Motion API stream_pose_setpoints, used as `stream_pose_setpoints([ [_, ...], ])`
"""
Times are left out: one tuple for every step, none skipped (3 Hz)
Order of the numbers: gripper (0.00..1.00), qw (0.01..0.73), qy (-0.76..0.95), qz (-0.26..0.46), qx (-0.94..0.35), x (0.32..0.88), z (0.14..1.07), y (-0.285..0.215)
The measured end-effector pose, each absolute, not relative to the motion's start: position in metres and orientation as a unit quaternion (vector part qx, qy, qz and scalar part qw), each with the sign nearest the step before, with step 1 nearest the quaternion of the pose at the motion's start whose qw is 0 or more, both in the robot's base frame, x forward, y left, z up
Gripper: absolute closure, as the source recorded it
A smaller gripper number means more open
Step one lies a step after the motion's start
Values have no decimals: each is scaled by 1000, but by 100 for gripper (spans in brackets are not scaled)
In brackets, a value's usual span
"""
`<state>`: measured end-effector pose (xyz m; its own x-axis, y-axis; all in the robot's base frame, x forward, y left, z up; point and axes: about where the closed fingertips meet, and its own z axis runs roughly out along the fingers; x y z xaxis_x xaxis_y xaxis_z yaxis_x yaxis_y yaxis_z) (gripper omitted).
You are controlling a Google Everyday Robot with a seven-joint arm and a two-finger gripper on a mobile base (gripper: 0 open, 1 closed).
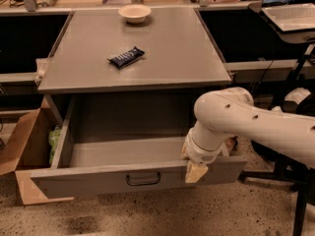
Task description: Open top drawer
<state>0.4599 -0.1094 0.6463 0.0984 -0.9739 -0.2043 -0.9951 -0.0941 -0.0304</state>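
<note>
The top drawer (98,179) is a wide grey metal drawer, pulled far out from under the grey cabinet top (142,77). Its deep grey tray (123,149) looks bare. A small dark loop handle (143,179) sits at the centre of its front. My gripper (196,170) is at the drawer's front rim, right of the handle, with a tan fingertip (195,172) hanging over the front edge. The white arm (246,127) comes in from the right and hides most of the gripper.
A dark snack bar (126,57) and a pale bowl (135,13) lie on the cabinet top. An open cardboard box (27,146) stands at the left of the cabinet. A chair base and a laptop desk (290,18) are on the right.
</note>
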Motion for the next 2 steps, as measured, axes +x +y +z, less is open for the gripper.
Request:
stream_pose_setpoints([
  [3,80,668,66,-737,460,646,-109],
  [0,80,668,66,-737,460,646,-109],
])
